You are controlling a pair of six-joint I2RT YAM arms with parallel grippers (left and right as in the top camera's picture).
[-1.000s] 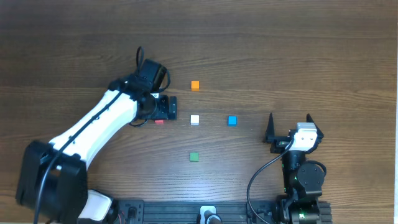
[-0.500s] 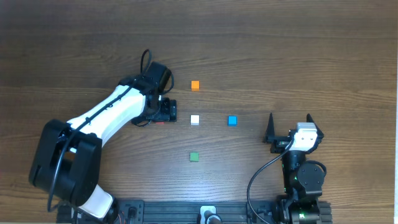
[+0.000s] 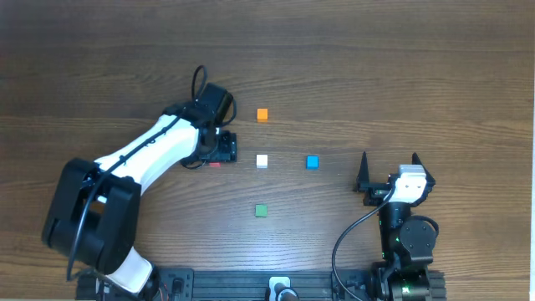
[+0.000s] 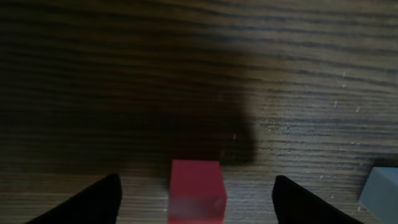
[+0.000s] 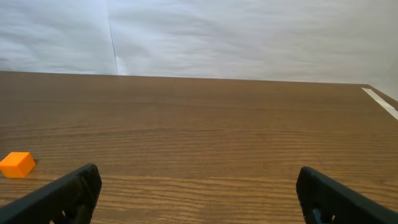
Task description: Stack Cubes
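A red cube [image 4: 195, 190] rests on the wooden table between the open fingers of my left gripper [image 4: 196, 205], which is low over it; from above a sliver of the red cube [image 3: 215, 165] shows under the left gripper [image 3: 224, 150]. A white cube [image 3: 262, 160] lies just right of it, its grey-looking corner [image 4: 380, 193] at the left wrist view's edge. An orange cube [image 3: 262, 114] sits farther back, a blue cube [image 3: 312, 161] to the right, a green cube [image 3: 261, 211] nearer the front. My right gripper [image 3: 389, 171] stands open at the right, with the orange cube [image 5: 17, 164] far off.
The wooden table [image 3: 401, 75] is bare around the cubes. A white wall or sheet [image 5: 249, 37] stands beyond the table's far edge in the right wrist view.
The left arm's wrist has lowered over the red cube during the last second. The right arm and the other cubes have not moved.
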